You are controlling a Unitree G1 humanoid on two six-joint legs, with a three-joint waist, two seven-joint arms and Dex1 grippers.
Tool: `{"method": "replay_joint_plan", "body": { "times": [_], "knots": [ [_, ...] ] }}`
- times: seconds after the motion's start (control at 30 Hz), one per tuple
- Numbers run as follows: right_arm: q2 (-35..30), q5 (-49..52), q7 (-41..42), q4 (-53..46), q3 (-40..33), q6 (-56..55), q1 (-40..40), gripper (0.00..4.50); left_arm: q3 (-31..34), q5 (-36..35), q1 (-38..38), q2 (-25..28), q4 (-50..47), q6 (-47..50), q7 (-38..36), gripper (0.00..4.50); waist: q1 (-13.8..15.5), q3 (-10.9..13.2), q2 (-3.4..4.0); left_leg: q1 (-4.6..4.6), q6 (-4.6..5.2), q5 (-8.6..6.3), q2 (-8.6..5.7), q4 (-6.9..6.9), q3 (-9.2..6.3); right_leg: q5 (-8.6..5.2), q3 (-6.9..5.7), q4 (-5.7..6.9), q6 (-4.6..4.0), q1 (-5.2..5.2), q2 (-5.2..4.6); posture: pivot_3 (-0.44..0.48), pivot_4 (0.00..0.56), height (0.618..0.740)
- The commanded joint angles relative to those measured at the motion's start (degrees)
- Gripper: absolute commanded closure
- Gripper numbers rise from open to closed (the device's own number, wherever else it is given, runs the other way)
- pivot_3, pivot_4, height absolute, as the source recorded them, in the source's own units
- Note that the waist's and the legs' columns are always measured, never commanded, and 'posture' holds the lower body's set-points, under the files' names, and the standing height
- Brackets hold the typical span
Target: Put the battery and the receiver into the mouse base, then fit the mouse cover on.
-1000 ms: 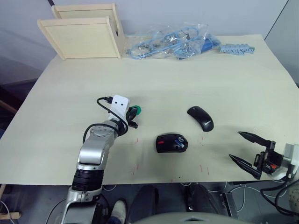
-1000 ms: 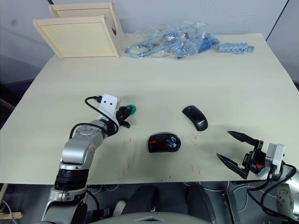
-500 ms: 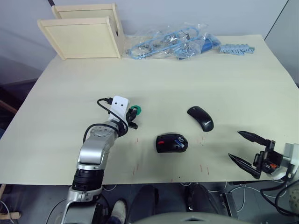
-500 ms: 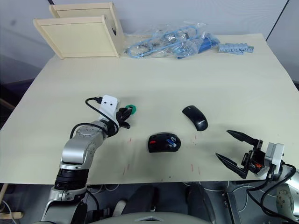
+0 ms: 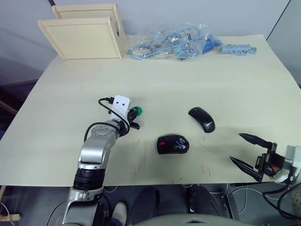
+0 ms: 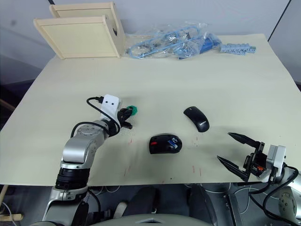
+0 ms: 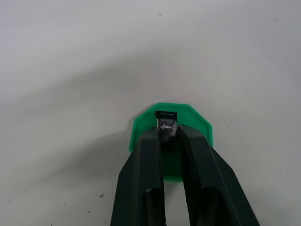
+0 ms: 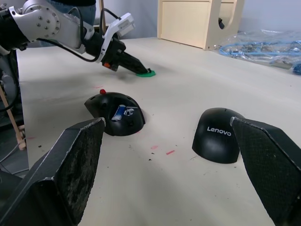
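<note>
The receiver (image 7: 166, 123) is a tiny black-and-silver piece, pinched between the fingertips of the left gripper (image 7: 168, 134) over a green disc (image 7: 170, 141) on the table (image 5: 197, 70). The left gripper is clamped on it, low and tilted down toward the disc. To the right lies the mouse base (image 5: 172, 144), open side up, with a red patch at one end and the blue-and-silver battery (image 8: 119, 112) apparently already seated inside. Further right, a little way off, rests the mouse cover (image 5: 202, 118), logo facing the right gripper (image 6: 236, 156), which hangs spread wide and empty near the table's front edge.

The grip is the weak spot: the receiver is small and held only at its end, so it could twist or slip out during the carry to the base. The slot it must enter is narrow, so a tilted approach may jam it against the edge. A careless lift could also drag the disc along.
</note>
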Motion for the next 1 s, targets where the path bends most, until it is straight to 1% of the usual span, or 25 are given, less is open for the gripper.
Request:
{"method": "replay_joint_plan", "body": {
  "times": [0.03,0.33,0.47,0.6,0.8,0.93,1.0],
  "knots": [
    [-0.5,0.6,0.5,-1.5,-0.5,-0.5,0.2,0.0,0.4,0.1,-0.5,0.2,-0.5,0.5,0.4,4.47,0.0,0.0,0.0,0.0,0.0,0.0,0.0,0.0,0.0,0.0,0.0,0.0,0.0,0.0,0.0,0.0,0.15,0.74],
    [-0.6,0.8,1.1,-1.1,-0.7,-0.7,0.0,0.0,1.4,-0.6,-0.5,0.2,-1.6,0.1,0.2,4.47,0.0,0.0,0.0,0.0,-0.04,0.02,0.0,0.0,-0.01,0.0,0.0,0.01,0.0,0.0,0.0,0.0,0.15,0.74],
    [-0.4,0.9,1.3,-1.1,-0.6,-0.6,-0.3,0.0,2.4,-1.5,-0.7,1.1,-1.9,-1.2,-1.1,4.47,0.0,0.0,0.0,-0.01,-0.04,0.03,0.0,0.0,-0.01,0.0,-0.01,0.01,0.0,0.0,0.0,0.0,0.15,0.74],
    [-0.3,1.3,2.0,-1.1,-0.4,-0.7,-0.4,0.0,3.1,-3.1,-1.2,3.2,-2.5,-1.9,-4.0,4.47,0.0,0.0,0.0,-0.01,-0.06,0.03,0.0,0.0,-0.02,0.0,-0.02,0.01,0.0,-0.01,0.0,0.0,0.15,0.74],
    [-0.4,1.6,2.5,-0.9,-0.5,-0.5,-0.7,0.0,2.8,-6.7,-2.5,7.1,-4.1,-2.8,-11.2,4.47,0.0,0.0,-0.01,-0.03,-0.08,0.04,0.01,0.0,-0.04,0.0,-0.04,0.0,0.0,-0.01,0.0,0.0,0.15,0.74],
    [-1.7,2.6,1.3,-2.4,-0.2,3.8,-0.5,0.0,0.7,-10.5,-3.4,12.0,-3.7,-5.7,-22.4,4.47,0.0,0.0,0.0,-0.03,-0.09,0.05,0.01,-0.01,-0.04,0.0,-0.05,0.0,0.0,-0.01,0.0,0.0,0.15,0.74],
    [-2.0,2.4,0.6,-2.7,-0.2,5.1,-0.8,0.0,-0.5,-11.6,-4.0,13.9,-3.2,-7.0,-26.7,4.47,0.0,0.0,0.0,-0.02,-0.09,0.05,0.0,-0.01,-0.02,0.0,-0.04,0.0,-0.01,-0.01,0.0,0.0,0.15,0.74]
  ]
}}
